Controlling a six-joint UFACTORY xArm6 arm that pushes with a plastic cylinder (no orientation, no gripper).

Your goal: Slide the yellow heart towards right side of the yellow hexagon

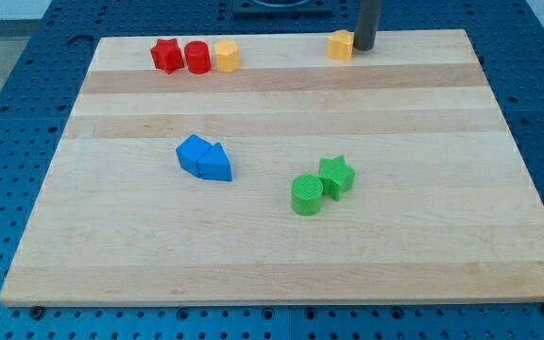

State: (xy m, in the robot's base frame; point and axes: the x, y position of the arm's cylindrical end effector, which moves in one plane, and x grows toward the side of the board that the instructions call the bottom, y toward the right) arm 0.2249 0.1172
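Yellow heart touches my tip on its left; yellow hexagon lies far left, most sliding remains.

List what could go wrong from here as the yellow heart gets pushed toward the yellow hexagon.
1. My tip touches the yellow heart at the board's top edge, so a slanted push may slide it off.
2. The yellow hexagon touches the red cylinder beside the red star; overshooting could shove that whole row.
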